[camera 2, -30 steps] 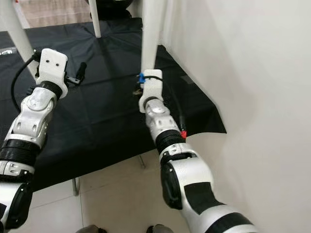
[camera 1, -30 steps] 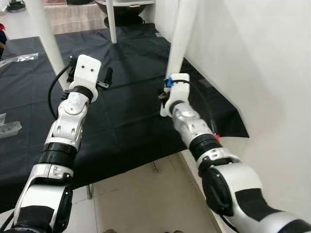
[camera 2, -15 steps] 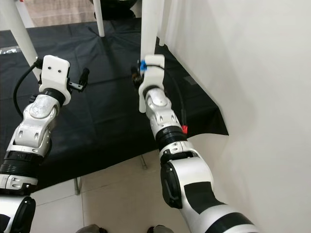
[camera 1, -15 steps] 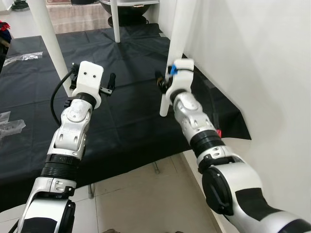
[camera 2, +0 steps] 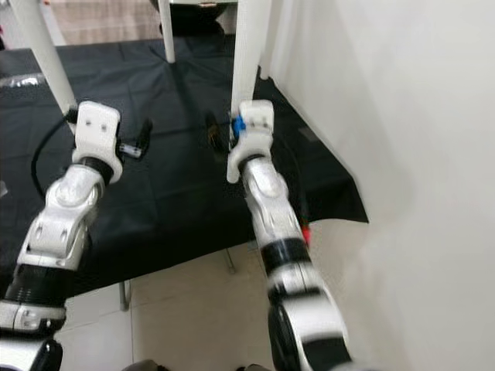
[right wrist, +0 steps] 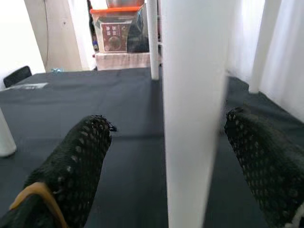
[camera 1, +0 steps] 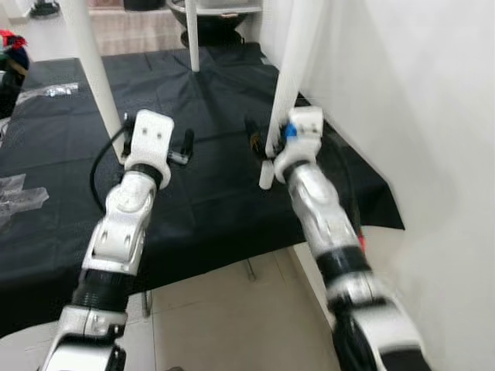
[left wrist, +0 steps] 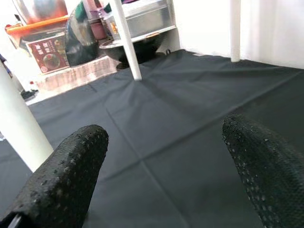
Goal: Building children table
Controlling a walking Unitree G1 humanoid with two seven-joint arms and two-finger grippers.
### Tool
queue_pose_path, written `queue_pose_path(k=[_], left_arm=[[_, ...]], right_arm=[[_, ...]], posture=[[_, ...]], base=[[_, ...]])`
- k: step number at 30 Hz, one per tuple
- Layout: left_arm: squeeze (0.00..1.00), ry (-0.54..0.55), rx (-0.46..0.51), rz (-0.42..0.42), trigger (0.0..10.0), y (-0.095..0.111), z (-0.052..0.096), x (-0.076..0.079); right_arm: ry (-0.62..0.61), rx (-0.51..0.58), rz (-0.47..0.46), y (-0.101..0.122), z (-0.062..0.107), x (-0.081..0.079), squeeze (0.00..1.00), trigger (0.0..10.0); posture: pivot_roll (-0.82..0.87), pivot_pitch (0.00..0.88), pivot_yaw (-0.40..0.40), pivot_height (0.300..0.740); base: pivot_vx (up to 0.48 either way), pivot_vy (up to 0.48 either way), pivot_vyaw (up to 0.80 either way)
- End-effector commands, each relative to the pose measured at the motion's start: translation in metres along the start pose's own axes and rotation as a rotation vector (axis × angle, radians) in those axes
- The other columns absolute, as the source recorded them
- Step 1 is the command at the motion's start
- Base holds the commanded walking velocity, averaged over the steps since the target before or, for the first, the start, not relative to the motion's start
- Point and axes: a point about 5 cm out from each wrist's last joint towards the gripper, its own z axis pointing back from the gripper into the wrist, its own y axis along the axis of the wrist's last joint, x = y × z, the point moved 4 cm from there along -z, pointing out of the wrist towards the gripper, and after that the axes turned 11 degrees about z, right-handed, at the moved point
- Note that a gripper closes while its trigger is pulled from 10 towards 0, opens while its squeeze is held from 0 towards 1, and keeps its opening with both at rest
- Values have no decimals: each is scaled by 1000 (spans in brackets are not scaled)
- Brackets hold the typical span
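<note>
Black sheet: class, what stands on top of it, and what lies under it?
Four white legs stand on the black sheet. A clear bag lies at its left edge. What the sheet covers cannot be seen; tiled floor shows beyond its near edge.

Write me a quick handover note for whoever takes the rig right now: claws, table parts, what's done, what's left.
Right claw: open, straddling the near white table leg by the wall, not clamped.
Left claw: open, empty, hovering over the black cloth beside another white leg.
Done: the legs in view stand upright on the cloth.
Left: probably close the right claw on its leg; whether the legs are fastened cannot be seen.
</note>
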Motion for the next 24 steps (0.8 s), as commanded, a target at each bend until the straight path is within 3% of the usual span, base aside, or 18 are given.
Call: queue_pose_path(k=[1, 4, 7, 10, 11, 12, 13, 15, 16, 20, 24], left_arm=[[0, -25, -4, 9, 10000, -1, 5, 8], [0, -33, -6, 23, 10000, -4, 14, 13], [0, -33, -7, 25, 10000, -4, 15, 14], [0, -52, -7, 49, 10000, -6, 25, 20], [0, -79, -11, 56, 10000, -12, 40, 28], [0, -79, -11, 56, 10000, -12, 40, 28], [0, -84, -33, 66, 10000, -20, 49, 30], [0, -84, -33, 66, 10000, -20, 49, 30], [0, -92, -94, 100, 10000, -37, 71, 34], [0, -68, -154, 128, 10000, -51, 88, 32], [0, -60, -181, 132, 10000, -59, 96, 31]], right_arm=[[21, 65, 23, 15, 7, 1, 0, 10000], [33, 73, 23, 10, 27, 5, 0, 10000], [34, 74, 22, 10, 28, 5, 0, 10000], [30, 60, 20, 5, 35, 7, 0, 10000], [20, 29, 26, -4, 43, 8, 0, 10000], [20, 29, 26, -4, 43, 8, 0, 10000], [19, 10, 18, -9, 49, 7, 0, 10000], [19, 10, 18, -9, 49, 7, 0, 10000], [30, -24, 24, -17, 62, 2, 0, 10000], [57, -60, 17, -20, 77, -8, 0, 10000], [76, -74, 7, -23, 86, -15, 0, 10000]], posture=[[62, 46, -49, 740], [59, 45, -50, 740], [59, 45, -50, 740], [47, 38, -44, 740], [47, 33, -42, 740], [47, 33, -42, 740], [47, 33, -42, 740], [47, 33, -42, 740], [42, 23, -38, 740], [40, 17, -43, 740], [37, 15, -42, 740]], base=[[0, 0, 0], [0, 0, 0], [0, 0, 0], [0, 0, 0], [0, 0, 0], [0, 0, 0], [0, 0, 0], [0, 0, 0], [0, 0, 0], [0, 0, 0], [0, 0, 0]])
